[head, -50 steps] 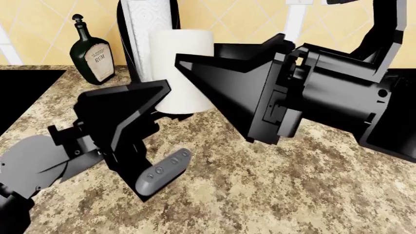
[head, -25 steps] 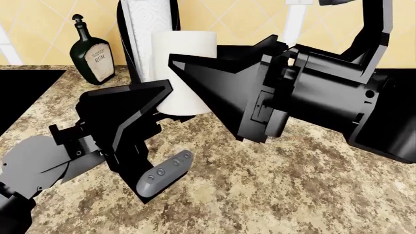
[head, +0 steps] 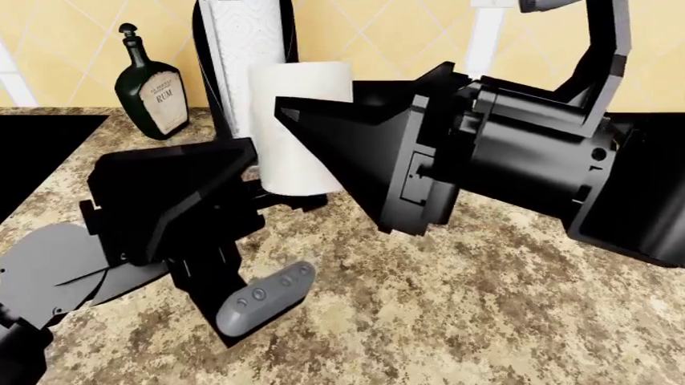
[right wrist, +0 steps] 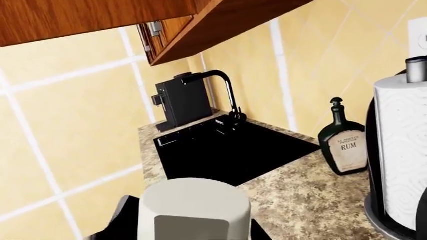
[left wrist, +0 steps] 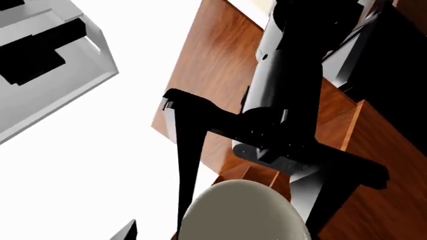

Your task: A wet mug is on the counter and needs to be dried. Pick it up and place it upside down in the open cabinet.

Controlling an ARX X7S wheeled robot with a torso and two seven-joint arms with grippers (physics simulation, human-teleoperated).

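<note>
Mug (head: 303,128): we see it upright, white, clamped in the right gripper (head: 310,132), in front of the paper-towel roll (head: 244,56); whether it rests on the worktop (head: 482,305) we cannot tell.
Right gripper: black jaws closed on the mug; in the right wrist view the mug (right wrist: 193,209) sits between them.
Left gripper (head: 188,200): low over the worktop beside the mug; we cannot tell if it is open or closed.
Rum bottle (head: 151,84): upright at the tiled wall, near the roll.
Grey remote-like object (head: 265,297): the left arm's wrist camera, fixed to the arm.
</note>
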